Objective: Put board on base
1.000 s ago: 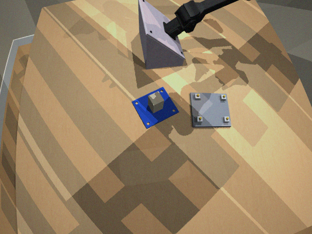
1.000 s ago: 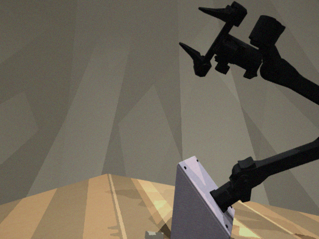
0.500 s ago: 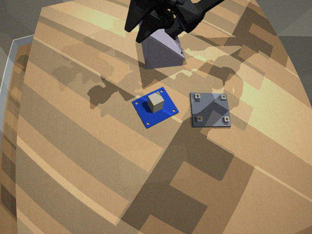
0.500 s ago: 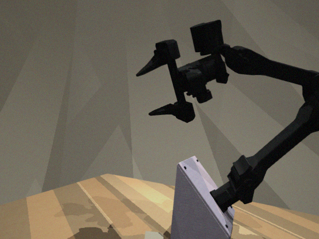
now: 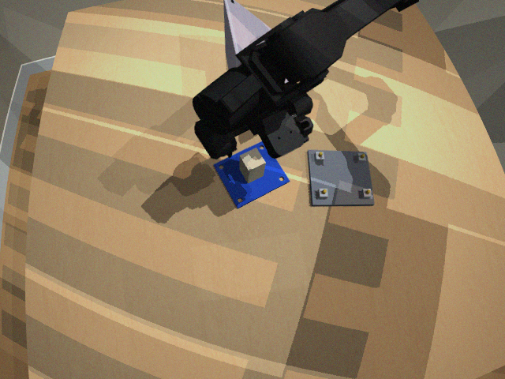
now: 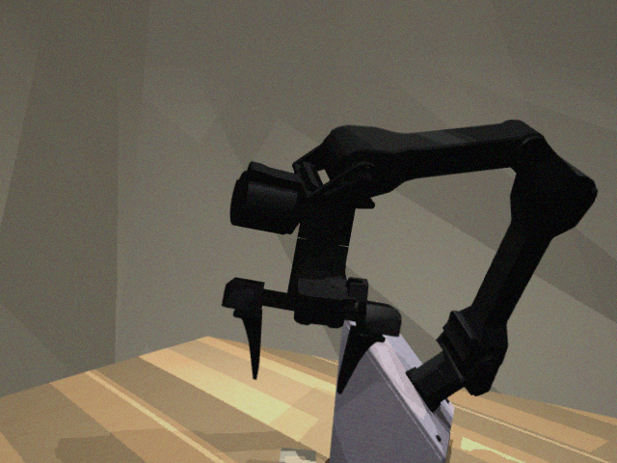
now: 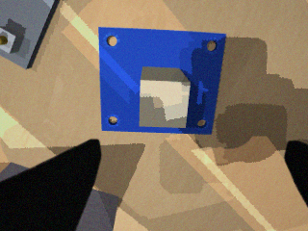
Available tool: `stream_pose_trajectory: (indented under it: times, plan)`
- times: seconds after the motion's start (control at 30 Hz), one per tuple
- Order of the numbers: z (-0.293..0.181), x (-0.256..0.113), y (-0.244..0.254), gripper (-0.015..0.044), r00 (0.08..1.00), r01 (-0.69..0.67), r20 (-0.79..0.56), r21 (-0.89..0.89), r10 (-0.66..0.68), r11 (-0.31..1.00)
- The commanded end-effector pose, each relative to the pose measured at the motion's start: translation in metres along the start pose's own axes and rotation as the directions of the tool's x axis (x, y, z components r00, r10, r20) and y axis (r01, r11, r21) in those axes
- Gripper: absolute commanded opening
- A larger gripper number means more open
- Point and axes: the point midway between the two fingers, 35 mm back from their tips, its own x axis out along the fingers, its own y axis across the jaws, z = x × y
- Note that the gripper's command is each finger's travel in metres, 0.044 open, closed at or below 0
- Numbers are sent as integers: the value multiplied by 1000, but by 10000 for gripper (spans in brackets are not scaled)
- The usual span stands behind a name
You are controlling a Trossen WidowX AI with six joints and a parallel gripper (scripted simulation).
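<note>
The flat blue board with a hole near each corner (image 5: 265,185) (image 7: 120,63) lay on the table, apart from the base and turned at an angle to it. Its square, pale grey block handle (image 5: 252,166) (image 6: 298,455) (image 7: 164,103) stood upward. The board looked thin, stiff and probably light; the handle's flat sides seemed the place to take hold, pinched squarely at mid-height, since smooth faces might slip or let the plate swing if caught off-centre.

The black parallel-jaw claw (image 6: 297,385) (image 7: 192,148) hung above the table, spread about as wide as it would go, with nothing between its fingers. In the wrist view the handle sat ahead of the fingertips, so the claw likely needed to shift over it before descending.

Beside the board lay the grey square base with four gold-pinned posts (image 5: 338,173) (image 7: 29,24), its posts uncovered. Seating the board would probably call for a turn to match the pins.
</note>
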Motion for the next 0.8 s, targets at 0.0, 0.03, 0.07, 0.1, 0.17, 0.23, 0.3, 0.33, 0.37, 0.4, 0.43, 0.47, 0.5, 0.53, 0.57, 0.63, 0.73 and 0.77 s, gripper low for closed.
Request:
stream_pose_trajectory:
  times: [0.0, 0.03, 0.07, 0.1, 0.17, 0.23, 0.3, 0.33, 0.37, 0.4, 0.43, 0.47, 0.5, 0.53, 0.57, 0.63, 0.73, 0.77]
  plan:
    - [2, 10, 8, 440, 996, -85, -19, 71, 87, 994]
    - [2, 10, 8, 440, 996, -85, -19, 71, 87, 994]
    - [2, 10, 8, 440, 996, -85, -19, 71, 87, 994]
    - [2, 10, 8, 440, 996, -85, -19, 71, 87, 994]
    - [1, 18, 8, 440, 996, -85, -19, 71, 87, 994]
    - [-1, 37, 10, 440, 996, -86, -19, 70, 87, 994]
    - [-2, 45, 11, 440, 996, -86, -19, 70, 88, 994]
    - [-2, 45, 11, 440, 996, -86, -19, 70, 88, 994]
    - [-2, 45, 11, 440, 996, -86, -19, 70, 88, 994]
    - [-2, 45, 11, 440, 996, -86, -19, 70, 88, 994]
    - [-2, 46, 11, 440, 996, -86, -19, 70, 88, 994]
    - [-2, 50, 11, 440, 996, -86, -18, 70, 88, 994]
    - [-3, 55, 12, 440, 996, -87, -18, 70, 88, 994]
    - [-3, 59, 12, 440, 996, -87, -18, 70, 88, 994]
    - [-3, 60, 12, 440, 996, -87, -18, 70, 88, 994]
    - [-3, 60, 12, 440, 996, -87, -18, 70, 88, 994]
    - [-3, 62, 12, 440, 996, -87, -18, 70, 88, 994]
    - [-3, 64, 12, 440, 996, -86, -18, 70, 88, 994]
